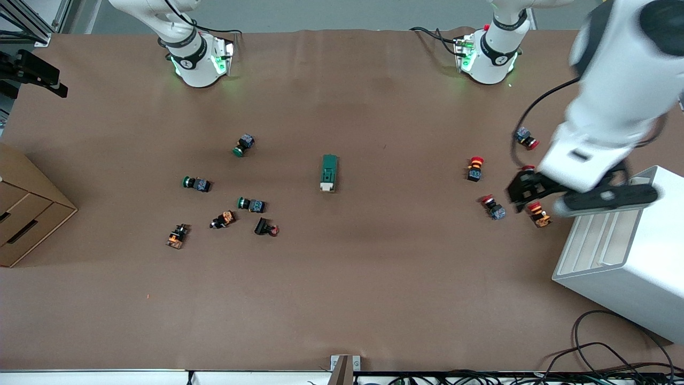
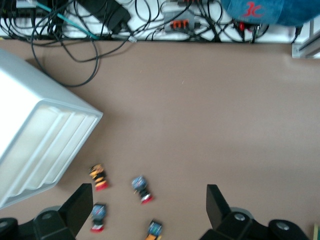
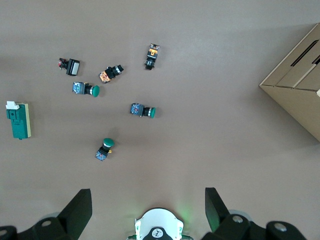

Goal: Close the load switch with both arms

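Note:
The load switch (image 1: 329,172), a dark green block with a cream lever end, lies at the middle of the table; it also shows in the right wrist view (image 3: 19,120). My left gripper (image 1: 521,192) is open and empty, up over several red-capped push-buttons (image 1: 494,207) near the left arm's end; its wrist view shows the open gripper (image 2: 148,210) above them. My right gripper (image 3: 148,210) is open and empty, high over its own base (image 3: 159,231), and is at the left edge of the front view. Both grippers are well apart from the switch.
A white ribbed box (image 1: 625,256) stands beside the left gripper, also in the left wrist view (image 2: 40,145). Several green-capped and orange push-buttons (image 1: 251,203) lie toward the right arm's end. A cardboard box (image 1: 26,208) sits at that table end. Cables (image 1: 604,353) lie at the near edge.

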### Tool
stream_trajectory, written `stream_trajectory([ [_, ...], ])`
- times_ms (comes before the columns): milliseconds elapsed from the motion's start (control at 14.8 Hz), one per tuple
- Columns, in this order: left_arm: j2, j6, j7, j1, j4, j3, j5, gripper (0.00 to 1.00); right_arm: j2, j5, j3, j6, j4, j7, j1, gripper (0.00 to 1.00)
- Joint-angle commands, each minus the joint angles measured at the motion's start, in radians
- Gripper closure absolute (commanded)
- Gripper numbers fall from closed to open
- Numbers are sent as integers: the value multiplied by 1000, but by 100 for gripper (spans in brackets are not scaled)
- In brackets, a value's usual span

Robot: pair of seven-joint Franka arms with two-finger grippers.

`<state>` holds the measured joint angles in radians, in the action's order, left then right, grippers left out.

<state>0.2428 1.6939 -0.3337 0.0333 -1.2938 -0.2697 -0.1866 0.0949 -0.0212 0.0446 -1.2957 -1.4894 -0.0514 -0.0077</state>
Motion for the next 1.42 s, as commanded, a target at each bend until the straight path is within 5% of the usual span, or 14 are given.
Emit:
stream_trajectory([
  [0,-115,-107,125,-21,-58,87,136,0,32,9,-9,-43,-38,-21,-15,0],
  [675,-444,-241,461,-32,-355,219,153,0,32,9,-8,-37,-42,-22,-17,0],
  [1350,-454,-214,285,2,-388,178,211,0,32,9,-9,-36,-42,-22,-17,0],
])
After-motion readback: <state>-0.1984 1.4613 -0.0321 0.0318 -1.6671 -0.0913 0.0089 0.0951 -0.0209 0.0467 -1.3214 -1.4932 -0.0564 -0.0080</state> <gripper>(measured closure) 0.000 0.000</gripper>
